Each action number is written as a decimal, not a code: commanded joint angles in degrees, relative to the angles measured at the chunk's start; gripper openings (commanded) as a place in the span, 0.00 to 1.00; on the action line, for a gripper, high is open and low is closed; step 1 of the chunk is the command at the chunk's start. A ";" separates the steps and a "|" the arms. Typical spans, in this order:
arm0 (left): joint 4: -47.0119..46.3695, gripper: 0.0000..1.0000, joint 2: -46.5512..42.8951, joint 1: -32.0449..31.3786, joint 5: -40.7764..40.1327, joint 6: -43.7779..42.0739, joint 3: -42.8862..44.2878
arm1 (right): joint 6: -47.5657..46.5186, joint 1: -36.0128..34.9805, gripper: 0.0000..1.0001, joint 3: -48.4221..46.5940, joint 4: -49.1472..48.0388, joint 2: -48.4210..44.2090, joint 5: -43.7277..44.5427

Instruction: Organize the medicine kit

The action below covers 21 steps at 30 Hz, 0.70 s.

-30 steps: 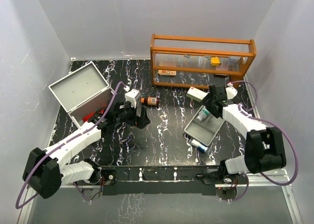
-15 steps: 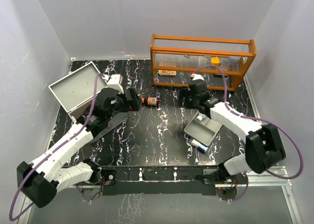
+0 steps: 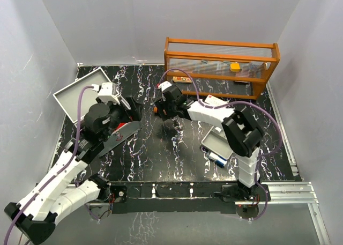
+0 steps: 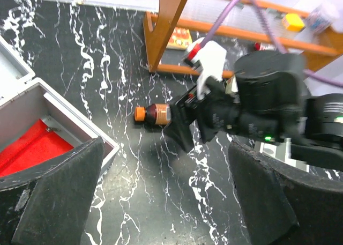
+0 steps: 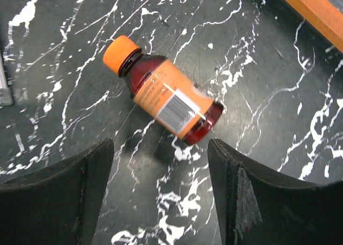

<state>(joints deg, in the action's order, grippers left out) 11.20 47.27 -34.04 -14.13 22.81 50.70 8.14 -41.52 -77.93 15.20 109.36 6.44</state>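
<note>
A brown medicine bottle (image 5: 166, 103) with an orange cap and orange label lies on its side on the black marble table; it also shows in the left wrist view (image 4: 153, 114). My right gripper (image 5: 159, 146) is open and hovers just above it, the bottle ahead of both fingertips, not touching. In the top view the right gripper (image 3: 165, 106) covers most of the bottle. My left gripper (image 4: 166, 154) is open and empty, held above the table between the grey kit box (image 4: 59, 127) and the bottle. In the top view the left gripper (image 3: 131, 119) is beside the open box (image 3: 80, 95).
An orange shelf rack (image 3: 221, 60) stands at the back right with small items on it. A grey tray (image 3: 217, 143) lies at the right, with a blue-and-white pack (image 3: 217, 158) at its near edge. The kit box has a red pouch inside.
My right arm swung left from the tray to over the bottle. My left arm drew back from the bottle toward the kit box and rose.
</note>
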 commanded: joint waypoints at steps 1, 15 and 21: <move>-2.48 0.99 -4.58 -0.25 -2.12 -2.23 1.15 | -8.17 -0.27 0.69 -5.91 -1.76 4.46 0.47; -1.89 0.99 -3.48 -0.24 -0.98 -2.66 1.85 | -11.11 -0.41 0.70 -12.11 0.60 9.54 2.55; -1.89 0.99 -3.80 -0.24 -1.08 -3.11 1.95 | -7.90 -0.58 0.75 -12.85 2.86 8.10 4.80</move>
<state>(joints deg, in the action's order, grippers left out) 9.89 44.47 -34.04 -14.96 20.58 51.00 -2.35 -41.69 -88.62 17.93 119.63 8.73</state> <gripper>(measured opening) 0.985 0.736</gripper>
